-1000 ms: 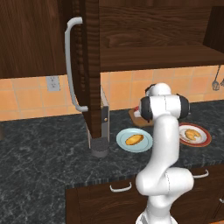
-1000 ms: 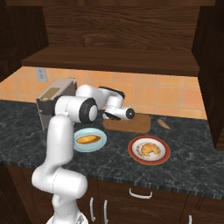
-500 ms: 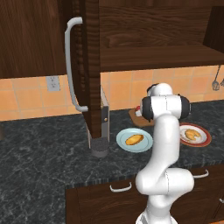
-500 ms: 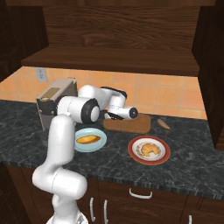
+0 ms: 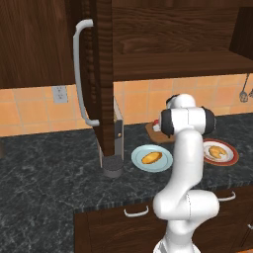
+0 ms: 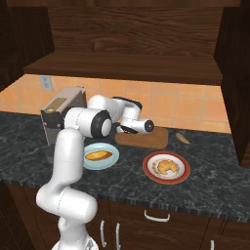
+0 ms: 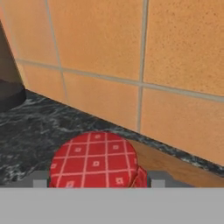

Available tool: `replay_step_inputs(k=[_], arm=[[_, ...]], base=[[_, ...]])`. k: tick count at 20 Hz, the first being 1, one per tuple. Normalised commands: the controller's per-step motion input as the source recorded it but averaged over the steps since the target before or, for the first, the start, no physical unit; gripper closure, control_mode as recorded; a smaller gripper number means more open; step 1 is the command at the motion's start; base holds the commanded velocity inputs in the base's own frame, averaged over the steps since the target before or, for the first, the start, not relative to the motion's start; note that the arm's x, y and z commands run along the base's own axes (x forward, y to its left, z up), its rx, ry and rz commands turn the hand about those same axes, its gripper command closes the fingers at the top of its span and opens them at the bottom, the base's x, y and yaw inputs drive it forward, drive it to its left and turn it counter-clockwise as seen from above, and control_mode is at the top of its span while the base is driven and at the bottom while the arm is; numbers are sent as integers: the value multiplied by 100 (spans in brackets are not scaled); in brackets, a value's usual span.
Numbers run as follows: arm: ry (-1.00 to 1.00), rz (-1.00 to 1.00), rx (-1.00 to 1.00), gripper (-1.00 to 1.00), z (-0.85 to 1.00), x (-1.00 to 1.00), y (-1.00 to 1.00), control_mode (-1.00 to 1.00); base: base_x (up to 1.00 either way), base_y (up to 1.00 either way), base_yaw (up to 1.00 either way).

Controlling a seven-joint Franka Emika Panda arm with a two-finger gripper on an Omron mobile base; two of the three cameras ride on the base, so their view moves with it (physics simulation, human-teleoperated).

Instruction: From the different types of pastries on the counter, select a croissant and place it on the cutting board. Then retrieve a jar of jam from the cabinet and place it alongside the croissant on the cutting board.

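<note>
My gripper [image 7: 98, 180] is shut on the jar of jam [image 7: 94, 159], a squat jar with a red checked top. Grey fingertips [image 7: 40, 179] press against both of its sides. The jar [image 5: 157, 124] hangs low at the left end of the wooden cutting board [image 6: 149, 140], close to the tiled wall. The board's edge [image 7: 175, 164] runs just behind the jar. The curved croissant [image 6: 167, 167] lies on the red-rimmed plate [image 6: 181, 177] in front of the board. The oval pastry [image 6: 99, 156] sits on the light blue plate [image 6: 111, 162]. The cabinet door [image 5: 99, 74] stands open.
A small tan object [image 6: 182, 138] lies on the dark counter [image 6: 210, 190] right of the board. A grey box appliance [image 6: 61, 114] stands at the back left. A dark round object [image 5: 112, 168] sits under the open door's long grey handle [image 5: 79, 74].
The hand has dipped slightly towards the board's left end, with the jar still between the fingers. Plates and pastries have not moved.
</note>
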Motion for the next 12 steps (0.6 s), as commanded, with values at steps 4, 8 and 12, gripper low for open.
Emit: replay_step_inputs(k=[4,8,12], arm=[[2,0,0,-100,7,-26,0,-100],[0,1,-1,-100,71,-19,9,-100],[-1,0,-6,-100,66,-40,24,-100]], base=[[0,0,0],[0,0,0],[0,0,0]])
